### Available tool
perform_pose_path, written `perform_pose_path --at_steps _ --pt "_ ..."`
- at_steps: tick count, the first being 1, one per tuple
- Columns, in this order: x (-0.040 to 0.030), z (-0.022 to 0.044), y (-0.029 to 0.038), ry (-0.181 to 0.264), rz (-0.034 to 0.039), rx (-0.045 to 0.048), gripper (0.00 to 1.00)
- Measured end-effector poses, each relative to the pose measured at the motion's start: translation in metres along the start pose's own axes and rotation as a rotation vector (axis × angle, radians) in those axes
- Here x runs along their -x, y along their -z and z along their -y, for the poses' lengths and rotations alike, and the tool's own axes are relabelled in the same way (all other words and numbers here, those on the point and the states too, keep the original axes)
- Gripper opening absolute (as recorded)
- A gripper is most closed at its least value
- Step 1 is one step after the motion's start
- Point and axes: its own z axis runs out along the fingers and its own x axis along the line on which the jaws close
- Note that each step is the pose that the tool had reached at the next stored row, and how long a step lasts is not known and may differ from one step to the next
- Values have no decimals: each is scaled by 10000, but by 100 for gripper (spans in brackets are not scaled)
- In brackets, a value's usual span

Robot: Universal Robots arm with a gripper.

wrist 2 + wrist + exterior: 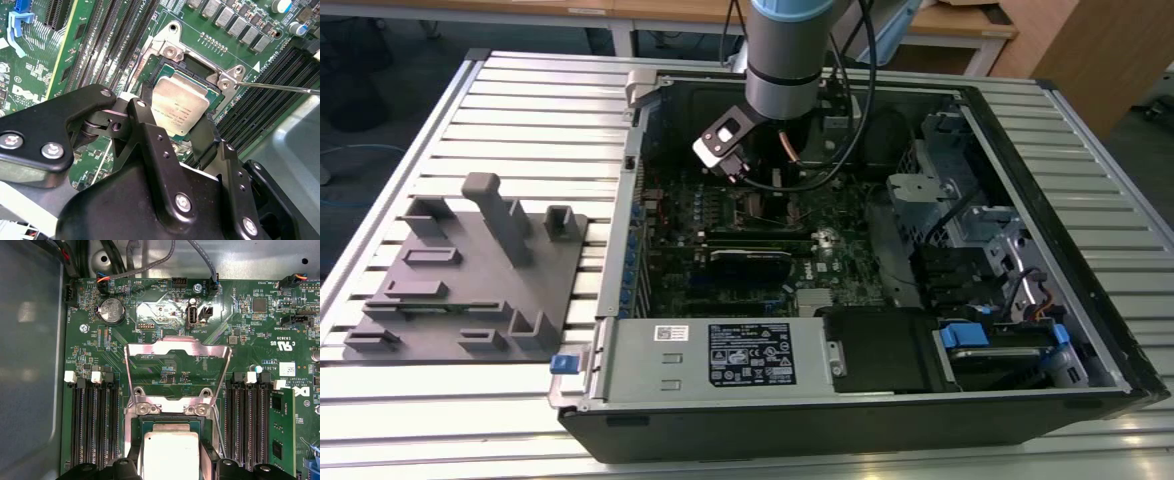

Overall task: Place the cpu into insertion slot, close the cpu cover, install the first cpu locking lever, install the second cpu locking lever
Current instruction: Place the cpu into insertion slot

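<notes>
**A:** Cpu status?
**B:** One cpu (182, 100), lying flat in the one slot (186, 69). One cover (177, 346), tipped up open at the slot's edge opposite the gripper, with board showing through its window.
**A:** Gripper?
**B:** Gripper (175, 119) straddles the cpu. Can't tell if it's clamping or let go.
**A:** Room?
**B:** Tight. Two banks of memory slots (95, 430), one just beside the slot on each side. One lever (280, 88) sticks out past a slot corner. The case (854, 435) sits open on the desk (520, 110), its walls well apart from the slot.
**A:** Hidden?
**B:** The gripper covers parts of the cpu's sides in both wrist views. In the exterior view the arm (787, 50) blocks the slot.
</notes>
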Motion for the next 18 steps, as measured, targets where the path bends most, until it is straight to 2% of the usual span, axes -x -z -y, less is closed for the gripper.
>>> perform_pose_path --at_steps 4,11,18 --pt "-1 0 -2 1 1 -1 54" --pt "2 2 -44 0 9 -6 54" --pt "0 2 -47 0 2 -1 54"
